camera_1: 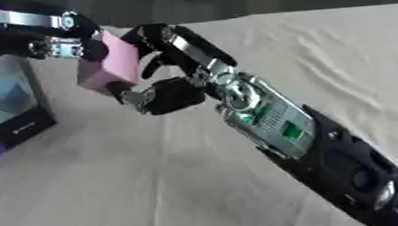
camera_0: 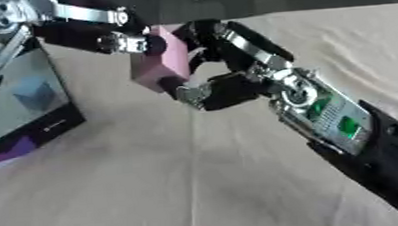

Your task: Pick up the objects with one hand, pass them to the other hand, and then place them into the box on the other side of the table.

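The table [camera_0: 112,191] is spread with a pale beige cloth [camera_0: 347,49] that runs across nearly everything in sight. The cloth is wrinkled, with soft ridges bunched toward two o'clock and one long crease running from the middle down toward six o'clock. At nine o'clock a dark box [camera_0: 22,105] sits directly on the cloth, its glossy black face turned at an angle, with a bit of purple and pink showing at its lower corner. Toward twelve o'clock the cloth ends at a darker far edge.
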Robot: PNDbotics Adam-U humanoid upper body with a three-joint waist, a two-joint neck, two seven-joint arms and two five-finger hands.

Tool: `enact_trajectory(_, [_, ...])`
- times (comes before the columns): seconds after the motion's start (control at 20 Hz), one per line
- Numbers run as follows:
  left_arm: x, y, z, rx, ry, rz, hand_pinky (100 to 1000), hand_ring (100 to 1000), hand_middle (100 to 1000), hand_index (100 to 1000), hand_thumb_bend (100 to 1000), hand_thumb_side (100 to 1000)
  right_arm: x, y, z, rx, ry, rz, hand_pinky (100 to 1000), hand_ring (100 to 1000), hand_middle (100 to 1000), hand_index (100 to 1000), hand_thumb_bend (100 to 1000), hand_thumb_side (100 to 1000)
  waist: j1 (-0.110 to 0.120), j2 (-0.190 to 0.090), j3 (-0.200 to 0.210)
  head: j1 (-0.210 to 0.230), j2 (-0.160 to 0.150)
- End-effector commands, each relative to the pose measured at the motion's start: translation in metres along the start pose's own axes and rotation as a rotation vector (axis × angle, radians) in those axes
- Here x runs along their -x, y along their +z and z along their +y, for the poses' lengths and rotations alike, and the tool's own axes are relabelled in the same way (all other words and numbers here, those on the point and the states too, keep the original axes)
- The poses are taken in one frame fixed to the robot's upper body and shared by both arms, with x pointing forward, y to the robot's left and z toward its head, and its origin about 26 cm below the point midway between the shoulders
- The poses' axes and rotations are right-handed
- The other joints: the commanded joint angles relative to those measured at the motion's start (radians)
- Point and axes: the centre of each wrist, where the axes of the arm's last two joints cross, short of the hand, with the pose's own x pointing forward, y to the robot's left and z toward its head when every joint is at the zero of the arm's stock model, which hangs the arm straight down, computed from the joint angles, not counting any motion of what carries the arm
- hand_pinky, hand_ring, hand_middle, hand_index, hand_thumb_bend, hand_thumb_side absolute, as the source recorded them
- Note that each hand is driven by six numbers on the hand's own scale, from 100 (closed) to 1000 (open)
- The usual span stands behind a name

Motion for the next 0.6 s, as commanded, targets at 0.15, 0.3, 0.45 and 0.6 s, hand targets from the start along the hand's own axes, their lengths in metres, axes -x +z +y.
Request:
enact_trajectory(0.15, [-0.0181,-0.0033,0.0061,-0.002,-0.006,-0.05,1000,883,659,697,100,847,0.0001,-0.0024,-0.0076,0.026,0.025,0.012,598,725,477,415,245,100,-0.01,-0.005,-0.001,-0.003,-0.01])
enact_trajectory(0.3, [-0.0177,-0.0041,0.0071,-0.005,0.017,-0.021,1000,863,606,662,100,764,0.0003,-0.0022,-0.0083,0.032,0.027,0.013,598,725,477,415,246,100,-0.01,-0.006,-0.002,-0.002,-0.009])
enact_trajectory(0.45, [-0.017,-0.0037,0.0076,-0.01,0.033,0.003,1000,866,616,680,100,853,0.0001,-0.0017,-0.0094,0.034,0.03,0.013,598,725,477,414,250,100,-0.009,-0.006,-0.003,-0.002,-0.011])
enact_trajectory(0.6, [-0.018,-0.0049,0.0052,0.002,0.031,-0.019,1000,898,675,766,332,1000,0.0009,-0.0015,-0.0095,0.032,0.026,0.019,596,725,475,414,251,100,-0.009,-0.005,-0.005,-0.004,-0.009])
